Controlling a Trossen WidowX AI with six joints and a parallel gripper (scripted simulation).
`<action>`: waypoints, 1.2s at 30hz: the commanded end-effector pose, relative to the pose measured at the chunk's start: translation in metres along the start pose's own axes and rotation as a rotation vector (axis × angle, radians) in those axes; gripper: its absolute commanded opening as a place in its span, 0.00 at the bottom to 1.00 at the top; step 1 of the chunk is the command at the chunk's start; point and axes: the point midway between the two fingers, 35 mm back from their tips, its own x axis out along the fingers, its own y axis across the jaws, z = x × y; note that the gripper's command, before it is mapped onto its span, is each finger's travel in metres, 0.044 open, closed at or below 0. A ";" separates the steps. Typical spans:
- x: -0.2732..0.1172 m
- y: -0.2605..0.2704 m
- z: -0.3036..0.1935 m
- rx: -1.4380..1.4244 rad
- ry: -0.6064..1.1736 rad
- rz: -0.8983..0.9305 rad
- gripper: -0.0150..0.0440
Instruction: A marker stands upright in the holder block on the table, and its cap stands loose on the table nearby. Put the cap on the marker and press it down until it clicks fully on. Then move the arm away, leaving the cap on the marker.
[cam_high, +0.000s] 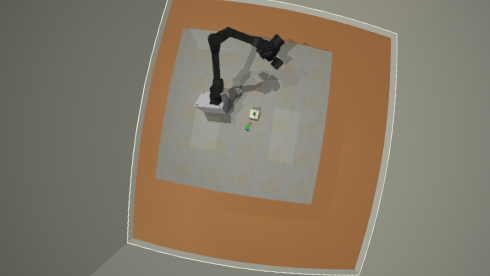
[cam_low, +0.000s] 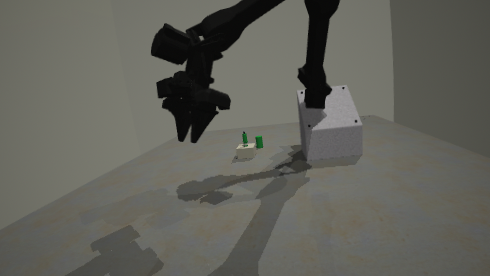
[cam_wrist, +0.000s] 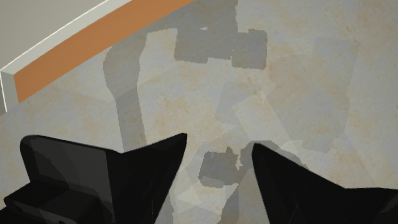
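The green marker (cam_high: 254, 114) (cam_low: 245, 138) stands upright in the cream holder block (cam_high: 251, 117) (cam_low: 245, 152), its dark tip bare and pointing up. The green cap (cam_high: 246, 128) (cam_low: 259, 142) stands loose on the table beside the block. My gripper (cam_low: 187, 140) (cam_wrist: 219, 144) is open, with a gap between its fingertips and nothing in it. It hangs high above the table, well away from the marker and the cap. Neither of them shows in the wrist view.
The arm's pale base block (cam_high: 210, 104) (cam_low: 332, 137) stands on the grey table (cam_high: 235, 170) (cam_low: 380, 215) near the holder block. An orange floor (cam_high: 240, 230) (cam_wrist: 75, 60) with a pale rim surrounds the table. The arm's shadows fall across the table.
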 end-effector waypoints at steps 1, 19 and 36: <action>-0.004 -0.056 -0.028 0.018 0.053 -0.092 0.66; -0.097 -0.235 -0.274 0.195 0.380 -0.263 0.66; -0.130 -0.210 -0.429 0.319 0.409 -0.100 0.66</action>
